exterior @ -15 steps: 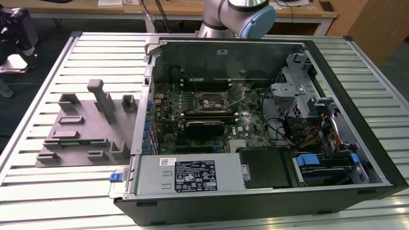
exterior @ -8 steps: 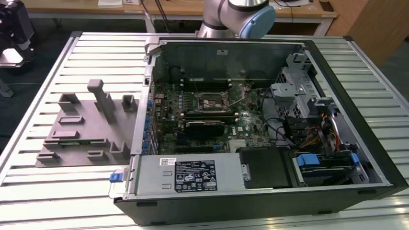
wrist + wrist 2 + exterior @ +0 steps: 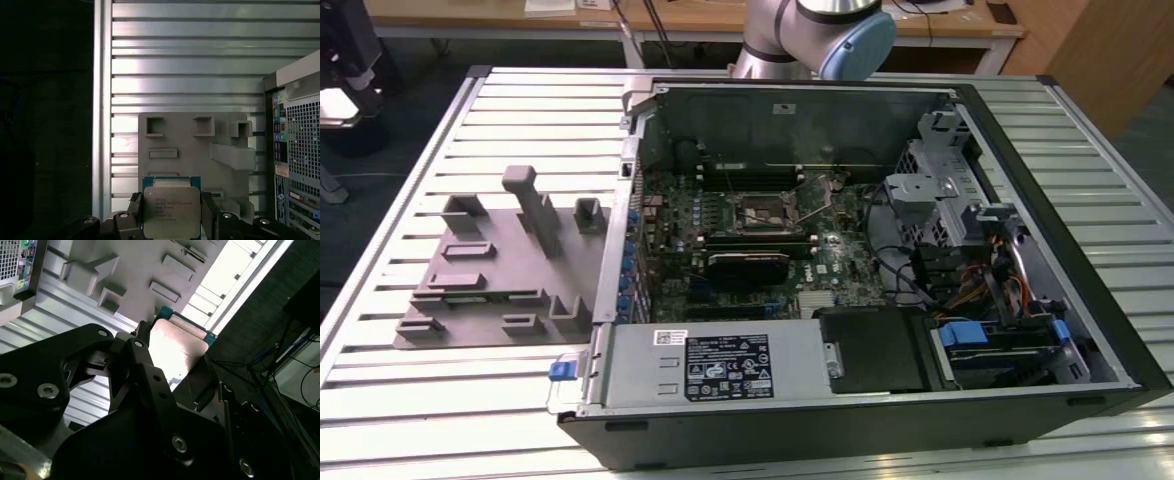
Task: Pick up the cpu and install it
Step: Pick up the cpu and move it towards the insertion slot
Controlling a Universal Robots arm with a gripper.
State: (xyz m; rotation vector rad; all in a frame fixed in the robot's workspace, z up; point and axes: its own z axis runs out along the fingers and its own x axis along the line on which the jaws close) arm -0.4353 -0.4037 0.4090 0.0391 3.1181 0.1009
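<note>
Holding the cpu (image 3: 171,209) tight, the gripper (image 3: 171,216) has one black finger on each side of the chip. The fingers (image 3: 209,217) press on two of its edges, so the gripper is clamped on the cpu. The chip is up in the air, not lying on anything. In the first wrist view its shiny silver top faces the camera, with a thin green rim around it. In the second wrist view the cpu (image 3: 177,347) shines bright between the black parts of the gripper (image 3: 175,360).

Behind the chip in the first wrist view lies the grey fixture (image 3: 195,145), flat on the silver table (image 3: 190,50) with its long slats. The computer case (image 3: 300,150) stands just beside the fixture.

In the exterior view the grey fixture (image 3: 494,270) is on the exterior view's left, and the open computer case (image 3: 987,130) is on the exterior view's right, both on the table (image 3: 400,400). Inside the case is a green board (image 3: 680,215) with a square socket (image 3: 761,210) near its middle. A silver box (image 3: 707,365) fills the near side of the case. Part of the arm (image 3: 814,35) rises at the far side of the table
</note>
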